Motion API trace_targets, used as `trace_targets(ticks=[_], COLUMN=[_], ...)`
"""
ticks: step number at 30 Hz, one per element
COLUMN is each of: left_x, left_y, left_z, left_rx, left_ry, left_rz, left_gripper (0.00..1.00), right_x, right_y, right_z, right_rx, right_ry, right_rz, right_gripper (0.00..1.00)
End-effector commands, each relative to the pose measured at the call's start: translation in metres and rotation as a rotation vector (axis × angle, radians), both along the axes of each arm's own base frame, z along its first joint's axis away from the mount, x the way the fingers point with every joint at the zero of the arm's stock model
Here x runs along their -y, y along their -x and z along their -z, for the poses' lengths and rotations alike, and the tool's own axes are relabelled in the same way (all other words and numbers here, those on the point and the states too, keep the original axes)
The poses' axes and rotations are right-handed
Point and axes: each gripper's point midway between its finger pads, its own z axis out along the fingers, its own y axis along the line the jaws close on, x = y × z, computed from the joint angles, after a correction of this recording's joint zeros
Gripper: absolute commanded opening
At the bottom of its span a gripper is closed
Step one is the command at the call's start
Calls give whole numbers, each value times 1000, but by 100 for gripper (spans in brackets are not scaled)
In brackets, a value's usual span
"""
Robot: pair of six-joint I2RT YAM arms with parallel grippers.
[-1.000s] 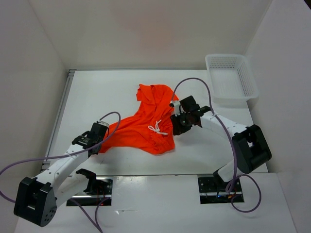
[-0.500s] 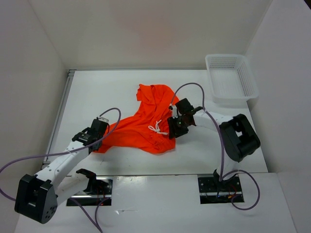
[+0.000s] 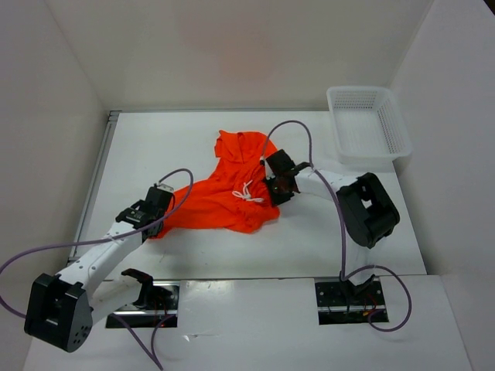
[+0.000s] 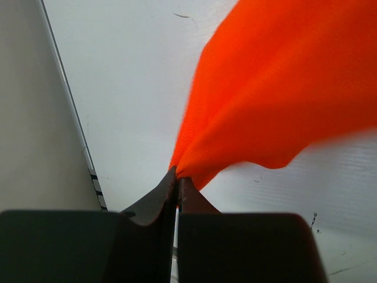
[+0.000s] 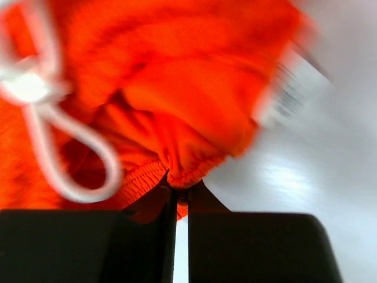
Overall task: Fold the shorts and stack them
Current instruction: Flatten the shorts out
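The orange shorts (image 3: 224,193) lie crumpled across the middle of the white table, their white drawstring (image 3: 247,193) on top. My left gripper (image 3: 157,220) is shut on the cloth's left corner; in the left wrist view the orange fabric (image 4: 277,88) fans out from the closed left gripper (image 4: 178,180). My right gripper (image 3: 272,191) is shut on the gathered waistband at the shorts' right side. The right wrist view shows the elastic hem (image 5: 194,171) pinched in the right gripper (image 5: 178,187), with the drawstring loop (image 5: 70,159) to the left.
A white mesh basket (image 3: 367,124) stands at the back right corner. White walls close in the table on three sides, and a metal rail (image 3: 97,178) runs along its left edge. Purple cables arch over both arms.
My right gripper moved down onto the shorts and shut on the waistband, dragging that edge slightly back. The left gripper kept its hold and shifted slightly.
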Motion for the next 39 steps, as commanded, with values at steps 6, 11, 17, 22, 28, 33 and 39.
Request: trace_targets(ticks=[6,11,17,22,28,33,39], left_x=[11,22,24,24,23,22,22], left_y=[-21,-23,-19,-16,-16,-19,-27], left_z=[-15,-18,-17,-13,-10,-9,-14], left_rx=[68,53,39,26,11,2,13], left_ry=[31,72,77,81,68,57,42], left_rz=[20,53,67,71,66,61,53], left_gripper=[0,0,0,0,0,0,0], right_x=[124,46,-19,-36,18,20,23], right_y=[-76,-19,26,7,12,20,-33], right_z=[-54,-38,-82,-149,-107,-68,-44], right_rx=[400,426,399,268,-70,-254,-176], right_ry=[644,656,328,-168,-416,-502,-412], right_rz=[-280,-643,-742,-498,-118,121,223], right_gripper=[0,18,60,61,42,26,15])
